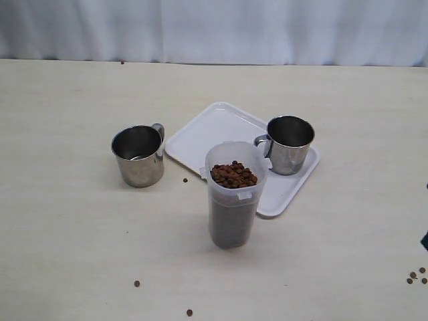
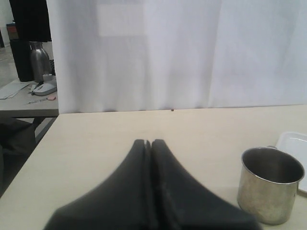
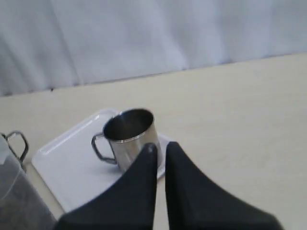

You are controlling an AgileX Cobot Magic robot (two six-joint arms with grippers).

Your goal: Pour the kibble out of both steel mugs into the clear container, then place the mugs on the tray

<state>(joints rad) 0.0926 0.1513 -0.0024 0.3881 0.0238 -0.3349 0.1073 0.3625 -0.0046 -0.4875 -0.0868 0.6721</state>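
- The exterior view is showing the container [image 1: 231,207] standing upright in the middle of the table [image 1: 67,234], filled with kibble [image 1: 233,175] nearly to its rim; both mugs are looking empty, so the pouring is, by my judgement, done. The right mug [image 1: 289,144] is sitting upright on the tray [image 1: 214,130]; the left mug [image 1: 138,157] is standing on the bare table just beside the tray, so moving it is looking like the step left. A few stray pellets [image 1: 414,275] are lying on the table; only a sliver of the right end effector is appearing here, at the right edge.
- The left wrist view is adding the left end effector [image 2: 147,143], closed and holding nothing, sitting apart from the left mug; a corner of the tray is showing just beyond that mug.
- The right wrist view is adding the right end effector [image 3: 160,149], fingers drawn together and empty, hanging near the right mug; this view is looking into that mug and showing no kibble inside; the container is only peeking in at the picture's edge.
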